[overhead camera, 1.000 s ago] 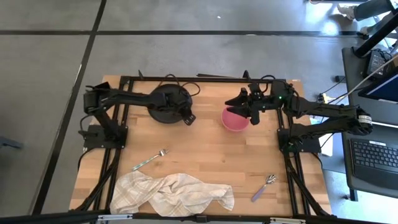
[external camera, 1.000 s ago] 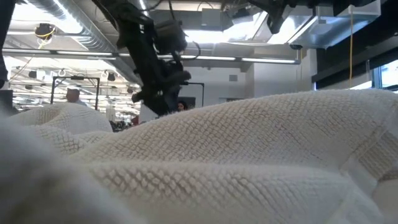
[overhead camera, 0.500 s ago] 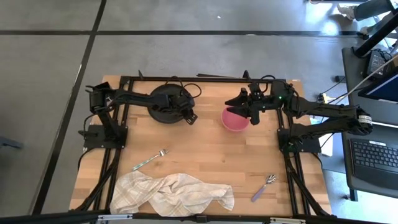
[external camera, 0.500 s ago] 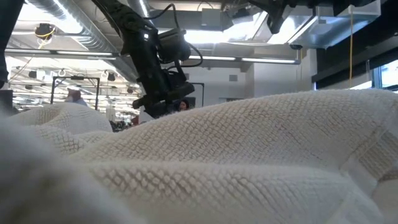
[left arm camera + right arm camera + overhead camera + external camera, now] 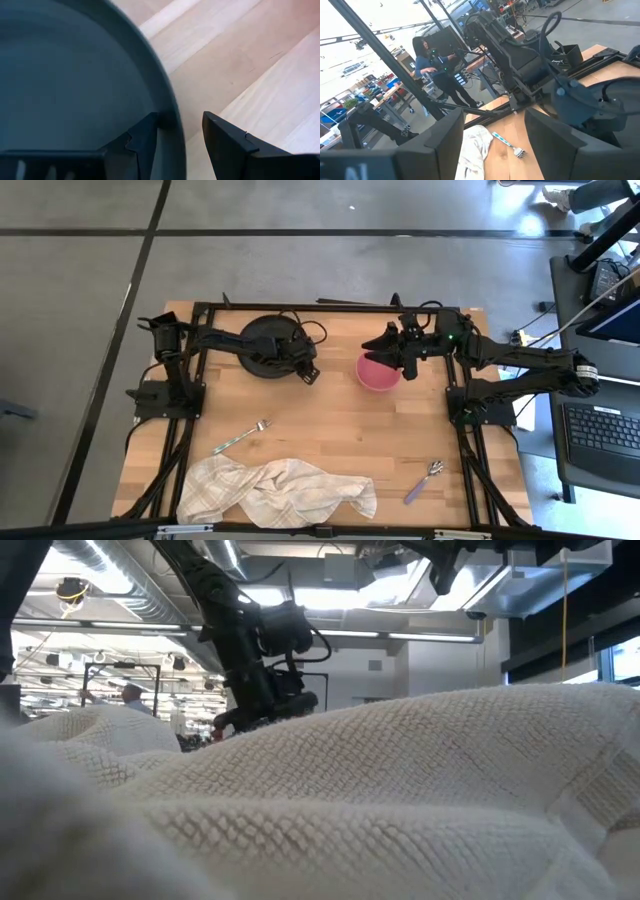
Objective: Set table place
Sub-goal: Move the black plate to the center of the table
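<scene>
The black plate [image 5: 262, 343] lies flat on the wooden table [image 5: 340, 425] at the far left. My left gripper [image 5: 308, 372] is open at the plate's right edge. In the left wrist view its fingers stand on either side of the plate's rim [image 5: 170, 120], one over the inside and one over the wood. The pink bowl [image 5: 378, 375] stands right of the plate. My right gripper [image 5: 386, 350] hovers open and empty over the bowl's far rim. The fork [image 5: 241, 438] and the purple-handled spoon [image 5: 424, 482] lie flat nearer the front. My left gripper has one finger [image 5: 145, 137] inside the plate's rim and the other [image 5: 225, 142] outside it, coming slanting from above at the plate's right edge. I cannot tell whether either finger touches the rim. The plate lies flat on the table.
A crumpled white towel [image 5: 275, 490] lies at the front edge and fills the low view [image 5: 400, 800]. Bare wood lies between the bowl, the fork and the spoon. A person [image 5: 427, 65] stands in the room beyond the table.
My left gripper has gone a little toward the table's right edge and down, to the plate's right rim. The plate has stayed in place. My right gripper has kept still.
</scene>
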